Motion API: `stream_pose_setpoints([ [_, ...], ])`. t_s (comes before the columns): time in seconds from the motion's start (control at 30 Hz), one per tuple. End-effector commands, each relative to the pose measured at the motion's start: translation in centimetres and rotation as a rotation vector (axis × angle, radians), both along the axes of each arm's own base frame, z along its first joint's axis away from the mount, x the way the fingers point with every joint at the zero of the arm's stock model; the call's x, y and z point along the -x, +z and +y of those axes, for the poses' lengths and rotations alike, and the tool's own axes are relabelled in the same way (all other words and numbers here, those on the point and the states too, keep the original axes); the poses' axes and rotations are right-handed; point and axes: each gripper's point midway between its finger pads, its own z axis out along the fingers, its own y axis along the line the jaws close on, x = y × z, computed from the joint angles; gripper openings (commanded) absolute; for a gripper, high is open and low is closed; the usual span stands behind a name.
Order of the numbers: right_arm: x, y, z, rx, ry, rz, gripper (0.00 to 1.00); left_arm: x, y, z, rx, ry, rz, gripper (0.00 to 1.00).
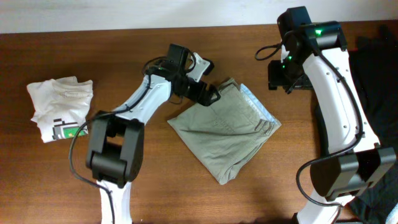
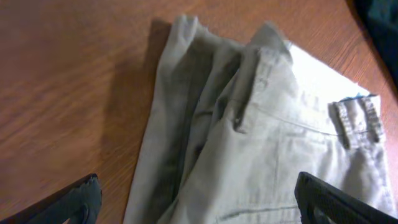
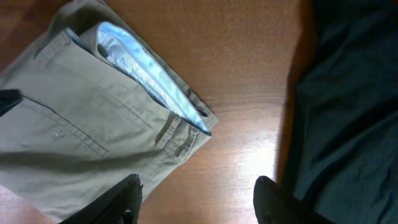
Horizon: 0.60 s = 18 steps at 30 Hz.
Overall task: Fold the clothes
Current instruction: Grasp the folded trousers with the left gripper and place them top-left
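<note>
The khaki trousers lie folded into a rough diamond on the wooden table, pale blue lining showing at the upper right edge. My left gripper is open and empty, hovering over the trousers' top corner; in the left wrist view its fingers straddle a folded side edge. My right gripper is open and empty, above bare table to the upper right of the trousers.
A small white tee with green-black print lies crumpled at the far left. A dark garment pile lies along the right table edge and shows in the right wrist view. The table's back edge meets a white wall.
</note>
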Motion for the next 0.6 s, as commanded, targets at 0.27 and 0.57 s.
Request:
stream_pose_setpoints([
  [0.27,0.7,1.0,-0.1,-0.007,-0.005,-0.003,0.57,5.6,-7.9,-3.8,0.088,-0.137,0.281,0.63],
  [0.57,0.8,1.0,-0.1,-0.006,-0.005,0.001,0.57,4.0,-6.2,-3.5,0.102,-0.12,0.245,0.01],
])
